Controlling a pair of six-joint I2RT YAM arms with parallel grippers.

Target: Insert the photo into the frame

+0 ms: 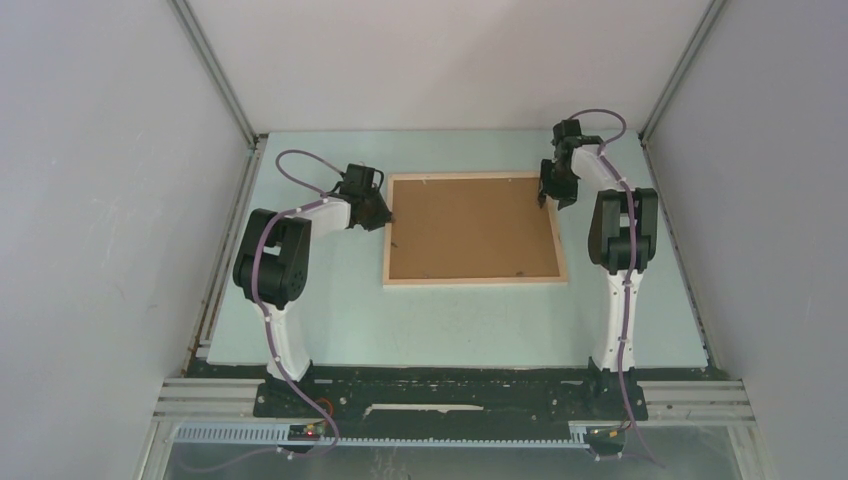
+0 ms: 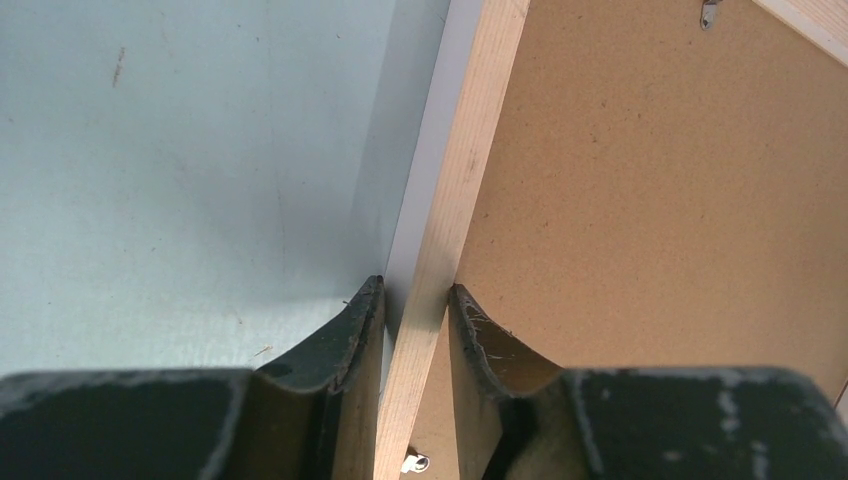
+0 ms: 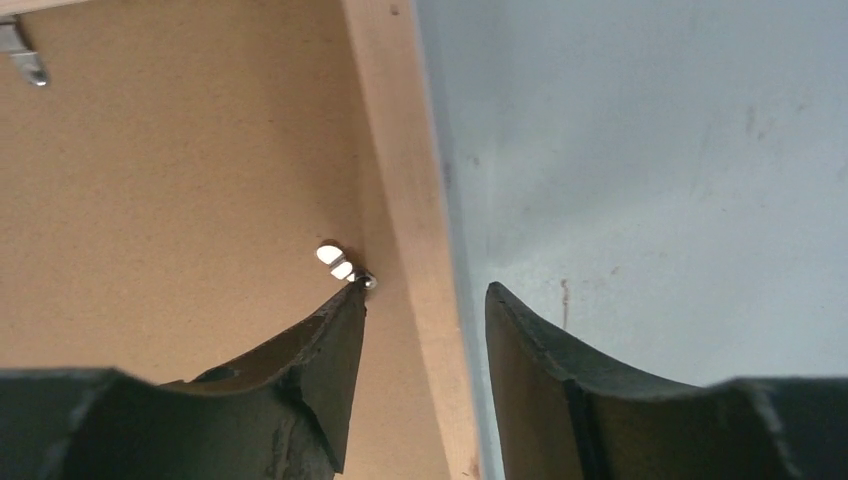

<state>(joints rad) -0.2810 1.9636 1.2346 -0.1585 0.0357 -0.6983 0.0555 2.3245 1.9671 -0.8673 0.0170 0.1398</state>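
Observation:
The frame (image 1: 475, 281) of light wood lies flat mid-table, back side up, with the brown backing board (image 1: 470, 228) set in it. The photo is not in view. My left gripper (image 1: 385, 213) is at the frame's left rail. In the left wrist view the gripper (image 2: 415, 300) is closed on the rail (image 2: 470, 170), one finger on each side. My right gripper (image 1: 553, 197) is at the right rail near the far corner. In the right wrist view it (image 3: 425, 295) is open astride the rail (image 3: 400, 180), its inner fingertip at a small metal tab (image 3: 335, 256).
Small metal tabs sit along the backing board's edge (image 2: 709, 14) (image 3: 25, 55). The pale blue table (image 1: 450, 320) is walled by grey panels at left, right and back. Both arm bases stand at the near edge.

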